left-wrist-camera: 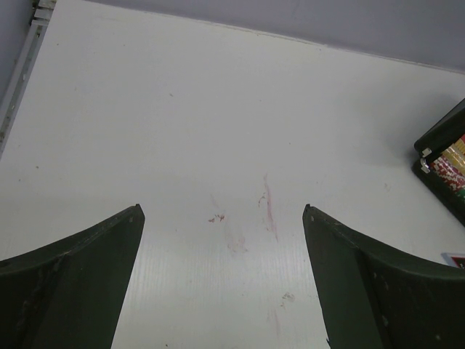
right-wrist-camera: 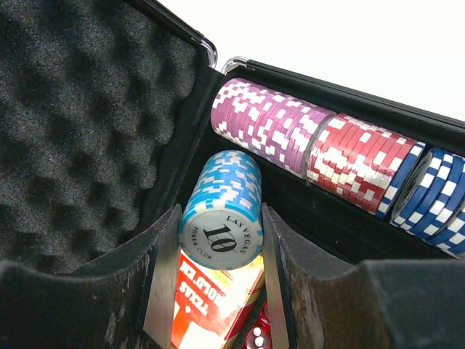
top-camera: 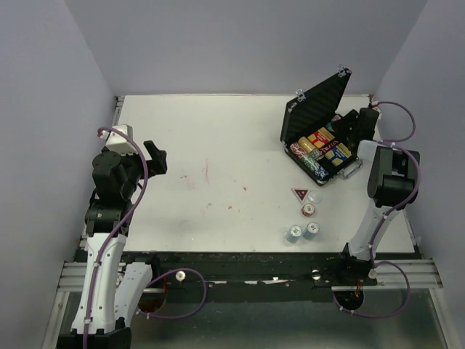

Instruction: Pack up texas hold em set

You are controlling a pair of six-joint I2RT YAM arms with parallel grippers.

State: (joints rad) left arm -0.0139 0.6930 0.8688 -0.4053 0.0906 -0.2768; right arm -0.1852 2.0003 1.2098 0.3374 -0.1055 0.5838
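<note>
The black ribbed case (top-camera: 315,110) stands open at the back right, with chip rows and card decks in its base (top-camera: 317,149). My right gripper (top-camera: 347,132) is inside it, shut on a light-blue stack of "10" chips (right-wrist-camera: 221,211), held on its side above a red and yellow card deck (right-wrist-camera: 211,309). Purple (right-wrist-camera: 269,123), red (right-wrist-camera: 356,163) and blue (right-wrist-camera: 436,193) chip rows lie behind. On the table sit a dark triangular marker (top-camera: 299,193), a clear disc (top-camera: 314,197), a red chip stack (top-camera: 308,210) and two blue stacks (top-camera: 293,233). My left gripper (top-camera: 156,156) is open and empty.
The lid's grey foam lining (right-wrist-camera: 80,123) is close on the right gripper's left. Red dice (right-wrist-camera: 258,338) lie beside the deck. The case's corner (left-wrist-camera: 443,163) shows at the right of the left wrist view, beyond faint red marks on the white table (left-wrist-camera: 265,207).
</note>
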